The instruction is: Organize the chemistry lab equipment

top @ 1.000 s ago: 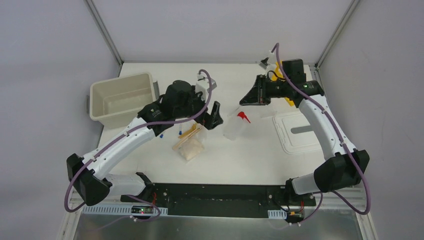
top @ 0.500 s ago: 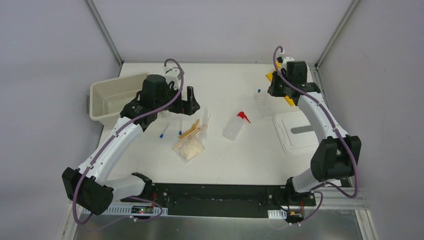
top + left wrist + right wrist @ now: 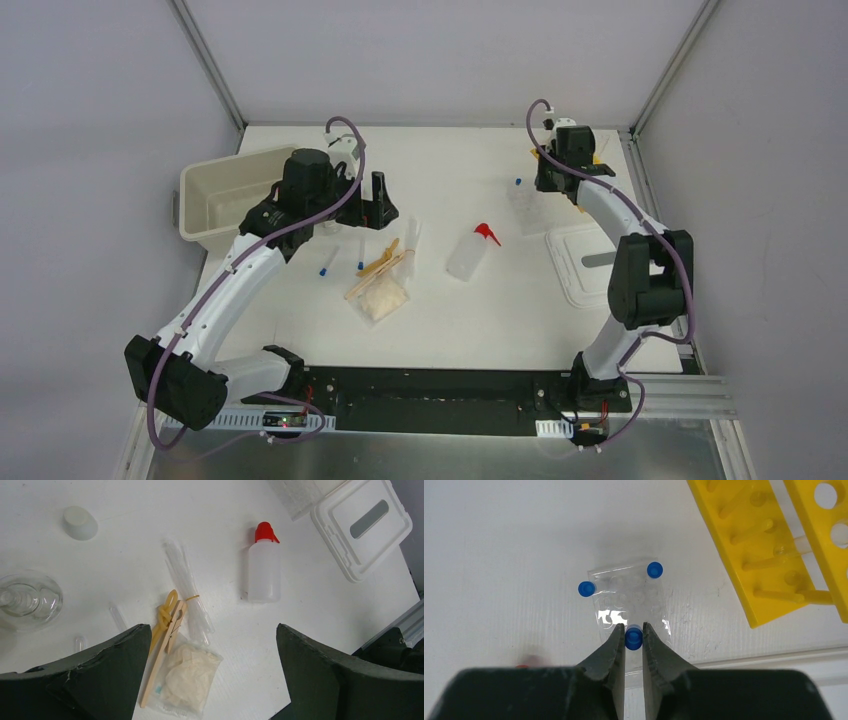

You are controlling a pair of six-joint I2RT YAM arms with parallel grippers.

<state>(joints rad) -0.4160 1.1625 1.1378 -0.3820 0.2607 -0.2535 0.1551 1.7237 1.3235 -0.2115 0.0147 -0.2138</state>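
Counter (image 3: 470, 310), racking tubes
Pinching blue-capped tube (image 3: 633, 639) in right claw (image 3: 633, 629), left of yellow rack (image 3: 744, 555); holding left claw (image 3: 212, 630) wide, empty.

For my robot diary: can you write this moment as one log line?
left gripper: open, empty | right gripper: shut on blue-capped tube | beside yellow rack

A cream plastic bin (image 3: 232, 205) stood open at the upper left of the overhead frame, on a white table (image 3: 470, 320). Its white lid (image 3: 585, 282) lay flat at the right of centre, grey recess upward. The left wrist view had that lid at its upper right corner and a small white cap (image 3: 80, 523) at upper left. A black base plate (image 3: 430, 398) ran along the bottom.
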